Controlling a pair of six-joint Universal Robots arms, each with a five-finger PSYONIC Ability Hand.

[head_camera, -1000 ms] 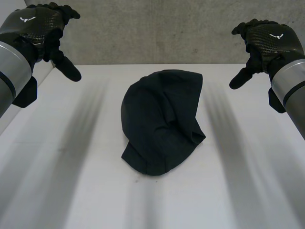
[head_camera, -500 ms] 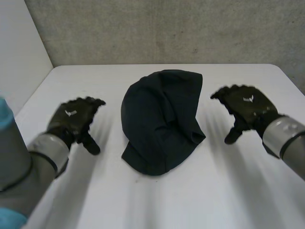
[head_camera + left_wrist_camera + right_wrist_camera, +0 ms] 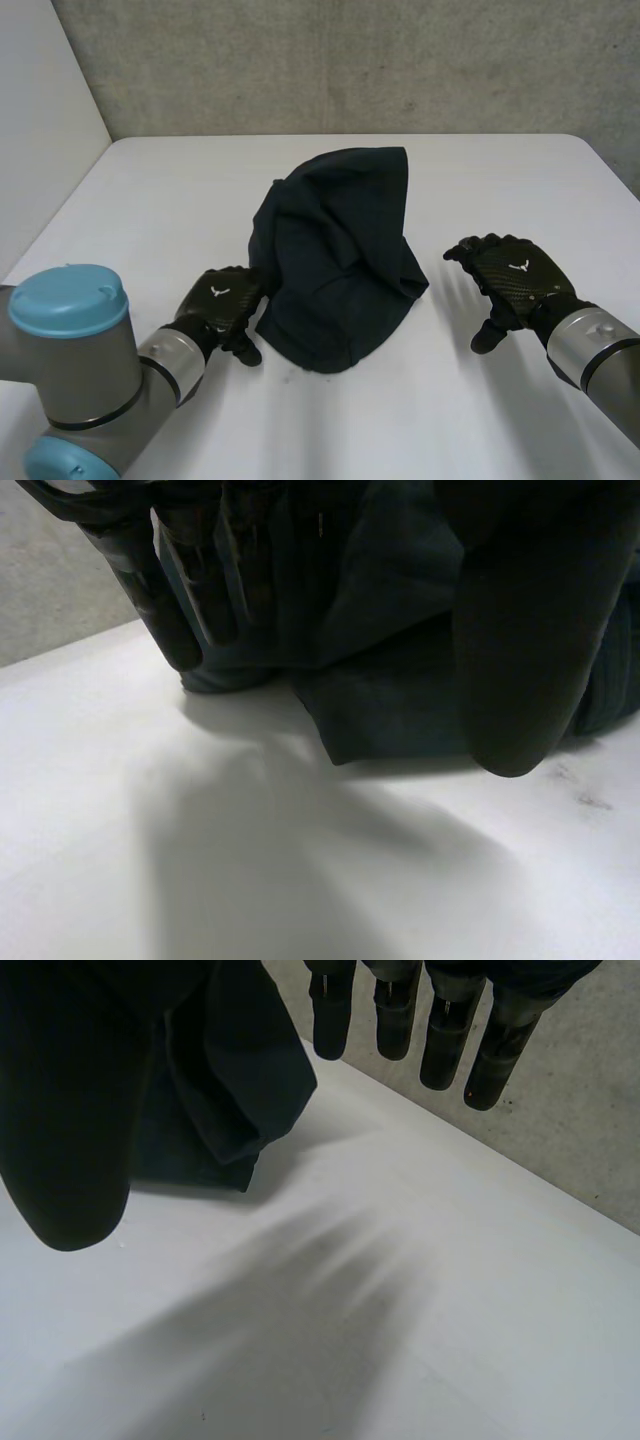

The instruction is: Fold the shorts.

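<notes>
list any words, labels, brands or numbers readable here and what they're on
No readable text anywhere.
Black left robot hand and black right robot hand: a small white winged emblem on each back, no letters.
Dark crumpled fabric shorts: no label visible.

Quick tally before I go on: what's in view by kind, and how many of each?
Shorts: 1, dark, bunched up
Hands: 2, the left hand at the shorts' edge, the right hand apart from them, both open
Table: 1, white
Total: 4
</notes>
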